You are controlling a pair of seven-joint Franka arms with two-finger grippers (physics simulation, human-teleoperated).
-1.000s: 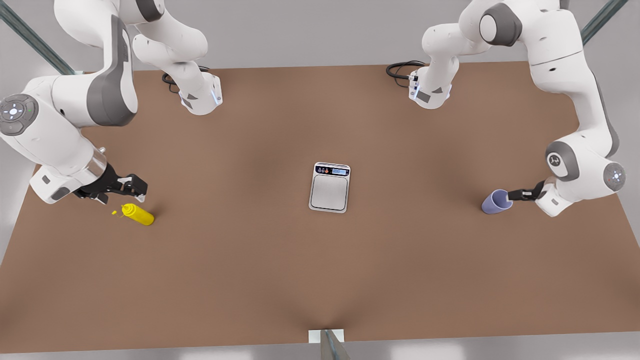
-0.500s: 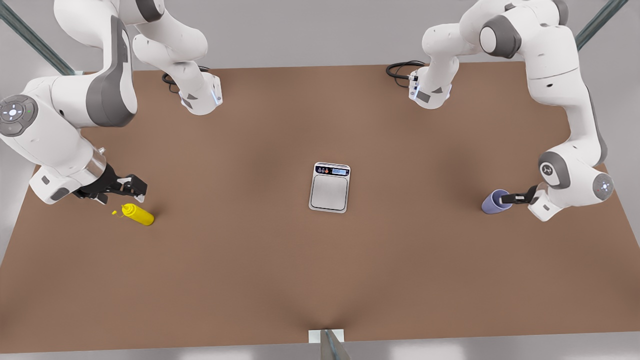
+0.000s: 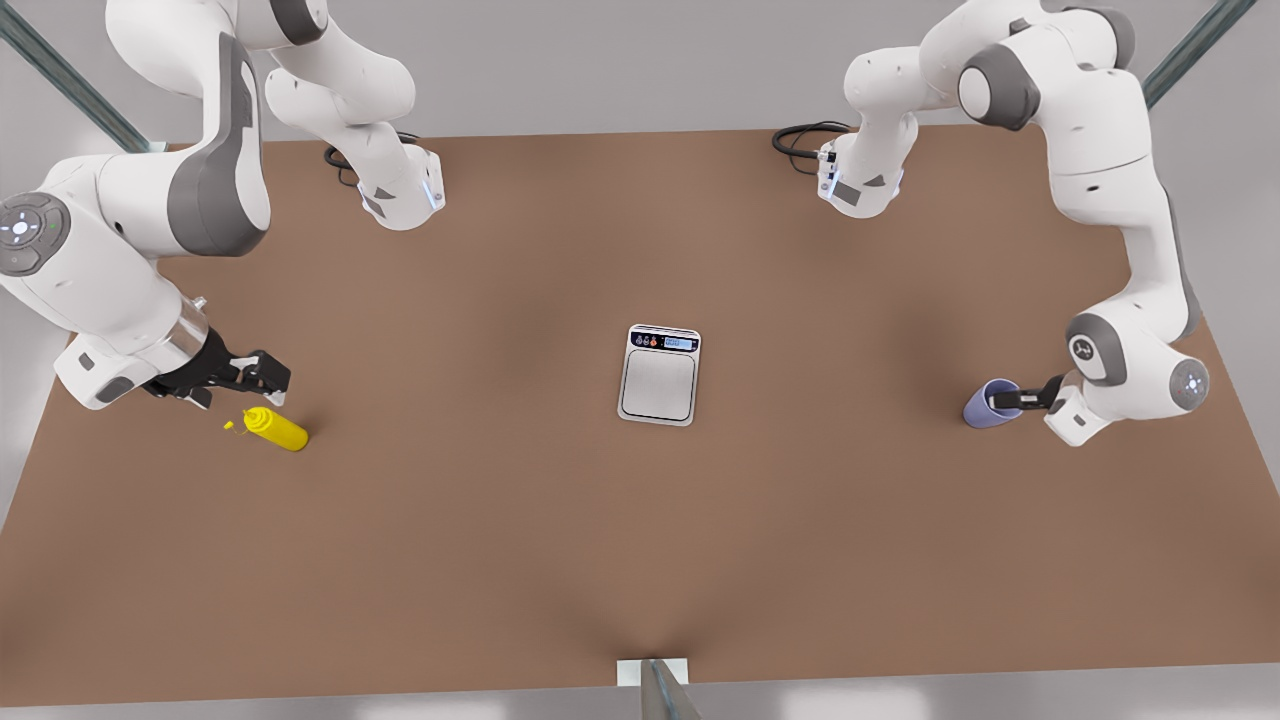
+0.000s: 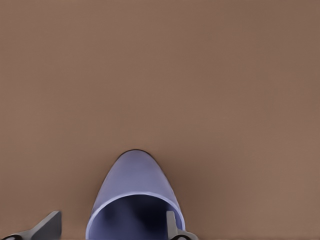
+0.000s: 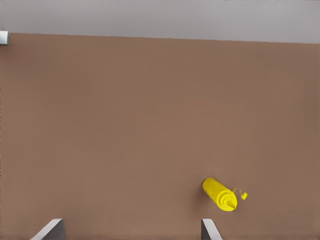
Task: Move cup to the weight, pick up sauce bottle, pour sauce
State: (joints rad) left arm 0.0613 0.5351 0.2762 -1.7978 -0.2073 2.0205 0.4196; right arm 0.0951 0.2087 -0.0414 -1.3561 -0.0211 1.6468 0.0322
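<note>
The lavender-blue cup (image 3: 985,406) stands upright at the front view's right, mouth up. In the left wrist view the cup (image 4: 134,175) sits close. The left gripper (image 4: 111,227) is open, one fingertip (image 4: 172,222) at the rim's inner edge and the other outside the cup. The silver weight (image 3: 659,375) rests at the table's middle. The yellow sauce bottle (image 3: 277,428) stands upright at the front view's left, just below my open right gripper (image 3: 266,384). From the right wrist, the bottle (image 5: 220,194) is ahead of the right gripper (image 5: 130,230), off to one side.
The brown table (image 3: 640,550) carries both arm bases (image 3: 400,195) at its back edge, with black cables (image 3: 800,135) beside them. A metal post (image 3: 655,685) stands at the front edge. The table's left edge runs close to the bottle.
My left gripper has slid toward the cup, its fingertips now at the rim. The right gripper has drifted slightly toward the front view's left. Cup, bottle and weight have stayed put.
</note>
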